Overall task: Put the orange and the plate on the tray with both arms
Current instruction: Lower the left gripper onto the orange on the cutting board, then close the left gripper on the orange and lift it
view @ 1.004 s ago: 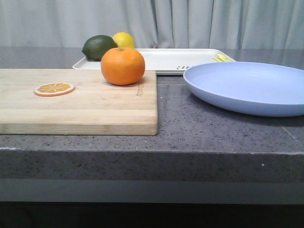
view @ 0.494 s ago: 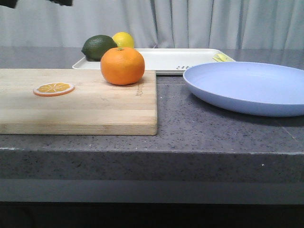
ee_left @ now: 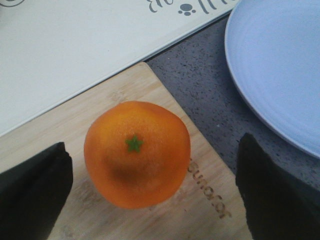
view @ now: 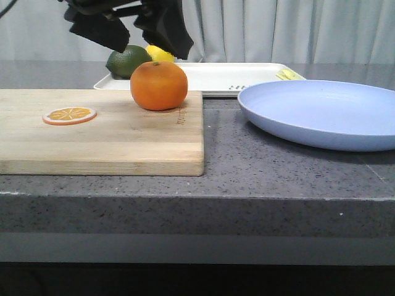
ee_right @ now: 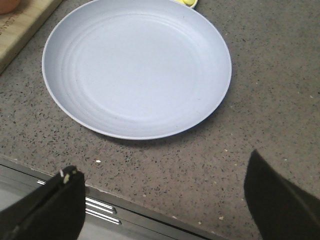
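The orange (view: 159,85) sits near the far right corner of the cutting board (view: 99,132), stem mark up, just short of the tray (view: 247,77) that lies behind the board on the counter (view: 247,172). That puts it a short carry from where it belongs. The left claw (view: 129,31) hangs above and slightly in front of it, jaws spread wide and gripping nothing. In the left wrist view the orange (ee_left: 137,152) lies between the two dark fingers (ee_left: 32,195), with clear board on either side, so the claw looks lined up for a straight descent around the fruit. The plate (view: 324,114) rests flat on the counter to the right of the board and in front of the tray, apart from both. The right claw (ee_right: 165,200) is out of the front view. Its wrist camera shows the fingers well apart and empty, poised over the counter's near edge with the plate (ee_right: 137,67) ahead of them, probably because a shallow plate lying flat is best taken by its near rim. A lime (view: 128,60) and a lemon (view: 160,52) already fill the tray's left end, so the free space for both things is its middle and right.
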